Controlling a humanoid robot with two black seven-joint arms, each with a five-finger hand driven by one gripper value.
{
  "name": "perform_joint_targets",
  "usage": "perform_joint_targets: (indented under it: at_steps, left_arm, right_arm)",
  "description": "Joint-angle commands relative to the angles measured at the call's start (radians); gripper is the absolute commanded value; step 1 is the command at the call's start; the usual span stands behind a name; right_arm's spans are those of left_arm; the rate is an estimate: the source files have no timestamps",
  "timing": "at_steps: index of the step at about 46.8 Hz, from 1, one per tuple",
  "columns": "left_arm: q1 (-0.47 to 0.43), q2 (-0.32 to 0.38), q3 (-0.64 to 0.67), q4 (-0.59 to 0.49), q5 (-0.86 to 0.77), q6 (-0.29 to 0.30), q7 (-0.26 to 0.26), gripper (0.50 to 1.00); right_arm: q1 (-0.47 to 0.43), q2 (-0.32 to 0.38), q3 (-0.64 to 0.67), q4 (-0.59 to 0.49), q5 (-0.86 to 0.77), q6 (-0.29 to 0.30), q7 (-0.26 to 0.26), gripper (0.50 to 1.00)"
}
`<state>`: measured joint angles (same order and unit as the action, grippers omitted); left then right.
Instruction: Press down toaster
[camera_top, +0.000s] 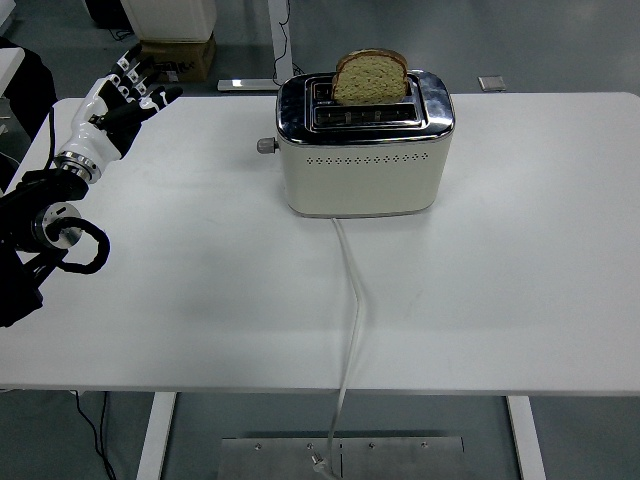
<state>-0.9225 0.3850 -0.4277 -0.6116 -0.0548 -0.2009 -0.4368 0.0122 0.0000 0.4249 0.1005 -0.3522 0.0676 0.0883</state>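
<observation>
A cream toaster (364, 165) with a chrome top stands at the back middle of the white table (500, 270). A slice of brown bread (371, 77) sticks up out of its slot. The grey lever knob (265, 145) juts from the toaster's left end. My left hand (118, 96), white with black finger joints, is raised over the table's far left corner, fingers spread and holding nothing. It is well to the left of the knob. The right arm does not show.
The toaster's white cord (352, 310) runs forward over the table's near edge. A cardboard box (176, 55) and a white leg frame stand on the floor behind the table.
</observation>
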Motion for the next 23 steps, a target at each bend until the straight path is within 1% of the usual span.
perform_joint_targets:
  at_steps: [1,6,16,23]
  left_arm:
    - [0.016,-0.005,-0.034,0.001,-0.005,0.0,0.0,1.0]
    - [0.03,-0.032,-0.082,0.022,-0.003,0.0,0.0,1.0]
    - [0.056,-0.075,-0.132,0.049,-0.019,0.001,0.0,1.0]
    - [0.065,-0.107,-0.161,0.104,-0.036,0.001,0.0,1.0]
  right_arm:
    - [0.002,0.0,-0.002,0.001,-0.001,0.001,0.001,1.0]
    - [0.002,0.0,0.0,0.001,0.001,0.001,0.001,1.0]
    - [0.002,0.0,0.0,0.001,0.001,0.001,-0.001,0.998]
    - [0.002,0.0,0.0,0.001,0.001,0.001,-0.001,0.998]
